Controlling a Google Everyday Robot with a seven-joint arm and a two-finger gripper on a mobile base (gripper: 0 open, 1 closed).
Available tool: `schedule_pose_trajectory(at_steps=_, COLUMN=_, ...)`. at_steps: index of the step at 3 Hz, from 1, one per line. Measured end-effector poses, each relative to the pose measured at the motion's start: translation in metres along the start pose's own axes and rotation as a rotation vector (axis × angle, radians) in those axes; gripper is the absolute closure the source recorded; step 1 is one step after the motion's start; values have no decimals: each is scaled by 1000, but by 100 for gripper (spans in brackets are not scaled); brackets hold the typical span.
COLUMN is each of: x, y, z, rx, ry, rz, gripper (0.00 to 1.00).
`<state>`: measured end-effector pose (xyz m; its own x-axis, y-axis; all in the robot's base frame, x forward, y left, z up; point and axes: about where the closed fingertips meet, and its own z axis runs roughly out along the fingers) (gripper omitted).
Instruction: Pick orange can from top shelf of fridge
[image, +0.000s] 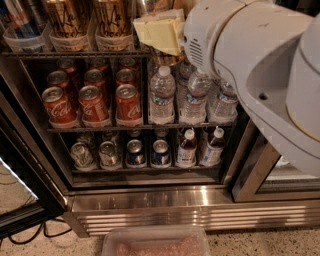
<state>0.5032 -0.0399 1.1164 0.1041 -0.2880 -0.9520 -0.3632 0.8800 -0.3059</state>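
Note:
The fridge (175, 215) stands open, with a dark interior and a steel base grille. Its top shelf (75, 53) is a wire rack with clear trays. Two orange cans with dark script (67, 22) (112, 20) stand in the trays. My gripper (159, 34), with pale yellow pads (155, 35), is at the right end of that row. It is shut around a third orange can (167, 57). That can's gold bottom hangs just below the rack's front edge and its silver lid shows above the pads. My large white arm (260, 65) hides the shelf's right part.
Red cola cans (92, 102) and water bottles (162, 95) fill the middle rack. Small cans (132, 152) and bottles (187, 147) fill the bottom rack. A blue can (20, 25) stands at the top left. The black door (20, 200) hangs open at left. A clear bin (155, 245) lies on the floor.

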Motion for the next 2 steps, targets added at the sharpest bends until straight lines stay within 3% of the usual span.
schedule_pose_trajectory(at_steps=1, x=32, y=-1, z=-1, rx=-14, ry=48, rz=58, gripper=100)
schedule_pose_trajectory(at_steps=2, x=65, y=-5, z=-7, rx=6, ry=101, rz=97, gripper=100)
